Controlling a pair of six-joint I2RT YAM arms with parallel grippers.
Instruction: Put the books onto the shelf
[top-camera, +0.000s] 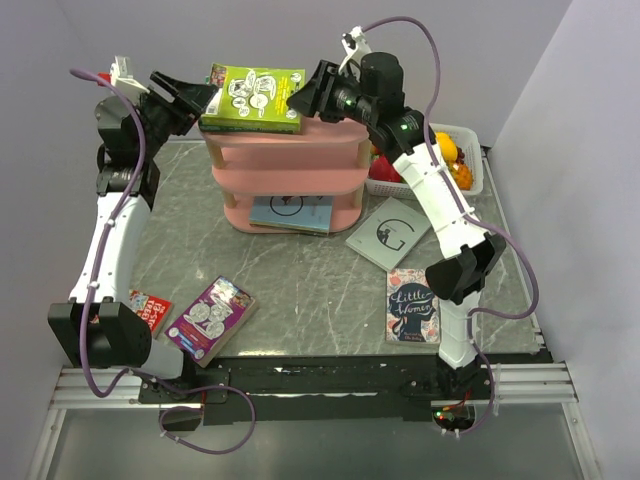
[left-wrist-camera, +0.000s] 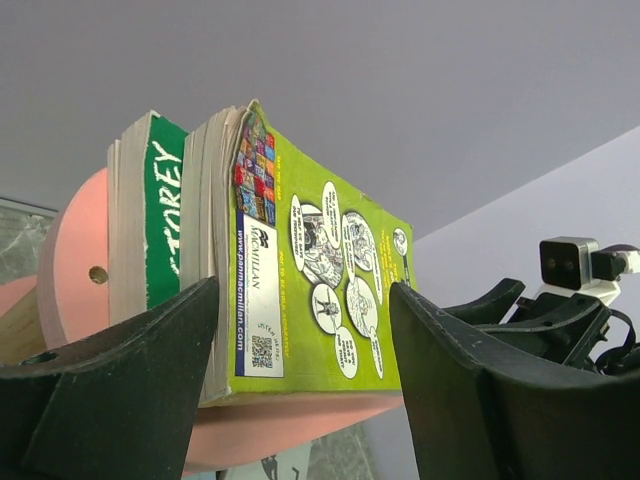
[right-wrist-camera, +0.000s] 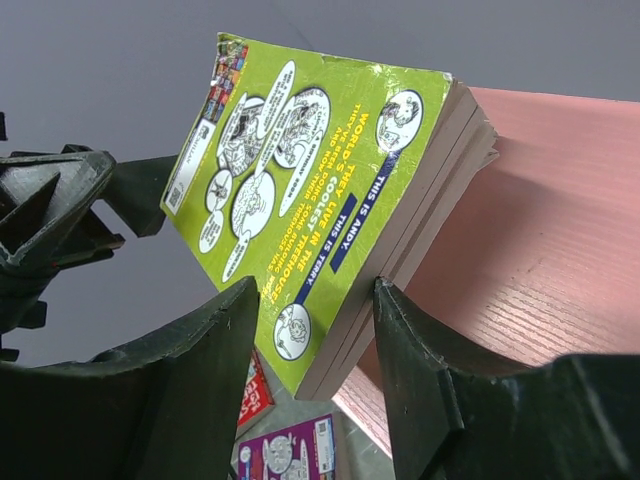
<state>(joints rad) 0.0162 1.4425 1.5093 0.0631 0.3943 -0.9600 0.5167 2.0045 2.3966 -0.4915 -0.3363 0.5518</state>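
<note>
- Spreading across the scene was a grey, marble-veined table (top-camera: 300, 290), flat and faintly glossy. Plain lilac walls (top-camera: 570, 60) boxed it in, and a ribbed metal rail (top-camera: 330, 385) ran along its near edge.
- The shelf (top-camera: 290, 185) stood far of centre, with three matte pink oval boards showing a fine wood grain.
- On its top board lay a lime green book (top-camera: 252, 92), glossy cartoon cover up, stacked on a green book (left-wrist-camera: 160, 210) with thick cream pages. A light blue book (top-camera: 290, 212) lay on the bottom board.
- Flat on the table lay a grey-white book (top-camera: 388, 233) right of the shelf and a dark "Little Women" book (top-camera: 412, 306) near right. A purple book (top-camera: 211, 318) and a red book (top-camera: 150, 308) lay near left.
- A white slatted basket (top-camera: 470, 180) held fruit at the far right.
- The left gripper (top-camera: 203, 96), black and wedge-fingered, was spread wide at the stack's left end, clamping nothing.
- The right gripper (top-camera: 297, 100) had its fingers astride the stack's right corner; whether they pressed it could not be told.
</note>
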